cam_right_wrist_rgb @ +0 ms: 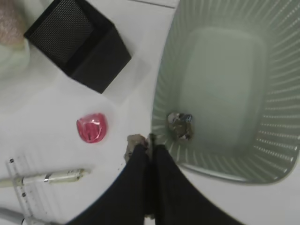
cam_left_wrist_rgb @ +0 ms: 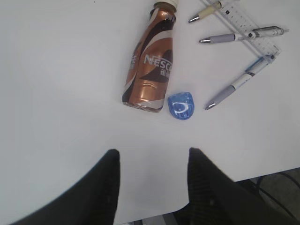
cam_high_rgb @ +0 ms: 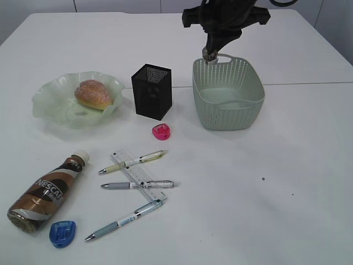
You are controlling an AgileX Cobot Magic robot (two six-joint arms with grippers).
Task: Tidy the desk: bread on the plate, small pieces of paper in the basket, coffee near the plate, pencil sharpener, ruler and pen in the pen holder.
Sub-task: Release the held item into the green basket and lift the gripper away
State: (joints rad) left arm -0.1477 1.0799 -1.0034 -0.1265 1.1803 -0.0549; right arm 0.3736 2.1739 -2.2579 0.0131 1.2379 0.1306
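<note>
My right gripper hangs over the near-left rim of the pale green basket, shut on a small crumpled piece of paper. Another crumpled piece lies inside the basket. The bread rests on the wavy green plate. The black mesh pen holder stands between plate and basket. The coffee bottle lies on its side beside a blue pencil sharpener. My left gripper stands open over bare desk.
A pink pencil sharpener lies in front of the pen holder. The clear ruler and three pens lie crossed at the front centre. The desk's near edge shows by my left gripper.
</note>
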